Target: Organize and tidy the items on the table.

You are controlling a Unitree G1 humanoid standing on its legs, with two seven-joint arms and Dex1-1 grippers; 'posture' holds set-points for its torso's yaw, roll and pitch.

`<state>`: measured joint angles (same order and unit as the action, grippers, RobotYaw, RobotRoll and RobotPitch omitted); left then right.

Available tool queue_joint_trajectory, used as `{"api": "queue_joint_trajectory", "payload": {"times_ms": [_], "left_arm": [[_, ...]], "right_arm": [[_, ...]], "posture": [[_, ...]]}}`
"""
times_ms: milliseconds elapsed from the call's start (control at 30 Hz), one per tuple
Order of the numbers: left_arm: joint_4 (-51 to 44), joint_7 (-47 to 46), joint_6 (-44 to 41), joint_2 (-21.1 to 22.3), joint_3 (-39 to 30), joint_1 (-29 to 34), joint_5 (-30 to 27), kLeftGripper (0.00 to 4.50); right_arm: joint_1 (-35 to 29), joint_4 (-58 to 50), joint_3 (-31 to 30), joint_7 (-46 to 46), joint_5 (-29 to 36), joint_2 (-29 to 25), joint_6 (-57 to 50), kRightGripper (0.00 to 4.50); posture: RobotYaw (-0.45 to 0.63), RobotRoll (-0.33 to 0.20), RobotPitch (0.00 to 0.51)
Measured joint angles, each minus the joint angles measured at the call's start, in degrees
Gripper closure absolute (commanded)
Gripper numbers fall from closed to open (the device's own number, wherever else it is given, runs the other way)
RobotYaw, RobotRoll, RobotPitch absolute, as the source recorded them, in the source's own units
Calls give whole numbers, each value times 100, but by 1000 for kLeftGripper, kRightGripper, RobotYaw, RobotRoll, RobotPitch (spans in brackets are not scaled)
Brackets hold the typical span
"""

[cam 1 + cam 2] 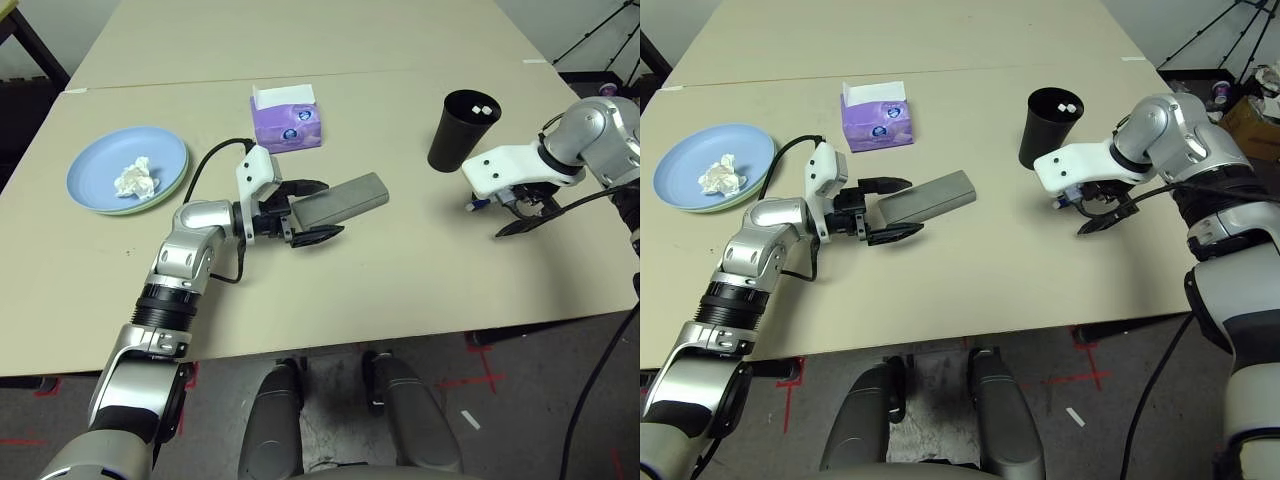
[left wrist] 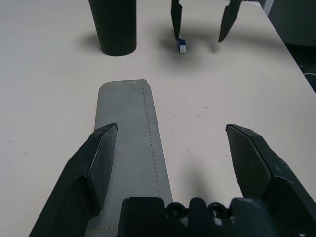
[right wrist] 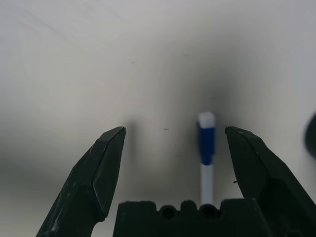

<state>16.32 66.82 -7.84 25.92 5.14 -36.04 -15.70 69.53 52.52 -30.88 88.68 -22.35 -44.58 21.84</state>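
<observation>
Grey case [image 1: 342, 199] between spread left hand [image 1: 306, 211] | right hand [image 1: 1102, 211] wide over pen [image 3: 207, 148]

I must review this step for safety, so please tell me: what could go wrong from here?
1. The right end effector hangs open over the pen, which lies close to one finger; closing might push it away.
2. The black cup stands near the right arm; a swing could tip it.
3. The open left end effector straddles one end of the glasses case; it may pivot.

I can't read any words or numbers here. The purple tissue box [image 1: 287, 124] has two little blue round pictures on its front, but they are too small to read.
</observation>
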Motion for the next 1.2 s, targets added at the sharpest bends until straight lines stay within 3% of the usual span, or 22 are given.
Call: {"api": "queue_joint_trajectory", "payload": {"times_ms": [700,1200], "left_arm": [[-184,-72,-101,2,-1,78,-1,0],[-339,-71,-203,61,-1,253,-8,0]], "right_arm": [[372,901,-95,-715,-939,332,821,53],[393,1038,-96,-868,-1007,411,896,53]], "posture": [[-64,0,208],[-66,0,240]]}}
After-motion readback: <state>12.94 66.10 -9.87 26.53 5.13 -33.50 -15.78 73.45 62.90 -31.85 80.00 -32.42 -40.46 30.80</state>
